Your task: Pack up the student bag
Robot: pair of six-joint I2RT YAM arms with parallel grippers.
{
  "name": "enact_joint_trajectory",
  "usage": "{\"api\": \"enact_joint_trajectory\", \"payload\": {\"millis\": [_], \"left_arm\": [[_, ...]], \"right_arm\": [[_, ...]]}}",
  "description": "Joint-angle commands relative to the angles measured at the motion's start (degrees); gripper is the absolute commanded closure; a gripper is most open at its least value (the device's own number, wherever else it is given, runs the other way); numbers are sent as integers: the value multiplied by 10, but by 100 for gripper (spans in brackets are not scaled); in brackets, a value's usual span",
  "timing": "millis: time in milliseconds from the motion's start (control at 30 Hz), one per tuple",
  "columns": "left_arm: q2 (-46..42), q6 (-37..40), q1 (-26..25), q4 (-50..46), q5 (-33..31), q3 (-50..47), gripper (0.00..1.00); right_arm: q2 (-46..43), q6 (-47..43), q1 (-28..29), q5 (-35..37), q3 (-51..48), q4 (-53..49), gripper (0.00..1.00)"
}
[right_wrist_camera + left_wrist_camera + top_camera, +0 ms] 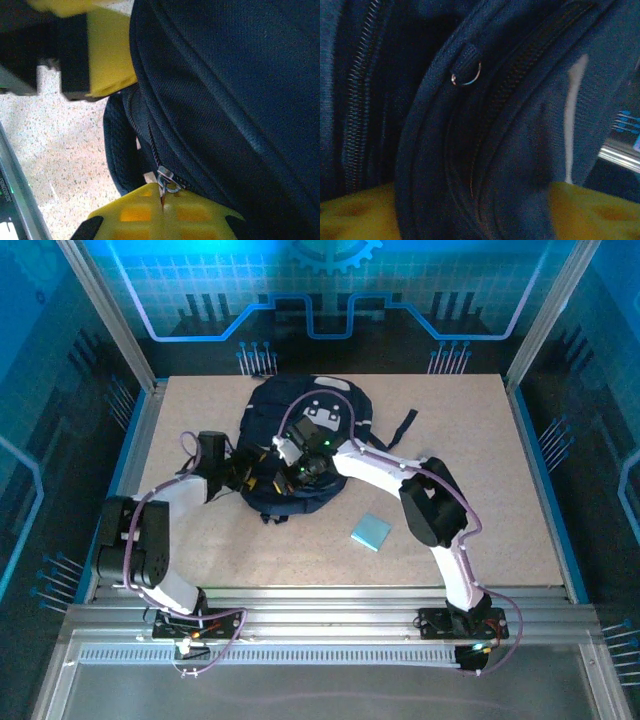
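The student bag (268, 415) lies mid-table (480, 440) toward the far edge. My right gripper (164, 200) is pinched on its zip pull (167, 179); my left gripper (470, 215) straddles a bag fold, squeezing or not I cannot tell

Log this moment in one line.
left gripper: astride bag fold, grip unclear | right gripper: shut on zip pull | blue pad: on table, unpacked
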Motion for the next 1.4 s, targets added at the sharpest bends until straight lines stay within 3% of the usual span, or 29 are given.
{"api": "enact_joint_trajectory", "payload": {"millis": [0,100,400,567,833,967,1167,1367], "left_arm": [[39,-28,-17,65,10,12,67],[51,-9,-15,60,13,19,100],[16,79,8,-32,11,45,100],[5,98,16,-56,5,52,100],[3,128,36,-87,29,74,100],[3,159,43,-127,30,93,100],[-4,150,51,-116,25,84,100],[-11,152,55,-112,27,82,100]], "right_arm": [[-44,-2,9,-45,-37,29,100],[-67,-32,8,-16,-74,-9,100],[-96,-141,-43,178,-145,-156,100],[-130,-154,-85,146,-165,-184,100],[-139,-178,-153,252,-174,-192,100],[-138,-194,-199,231,-143,-204,100],[-133,-207,-196,191,-132,-243,100],[-116,-194,-194,280,-185,-208,100]]}}
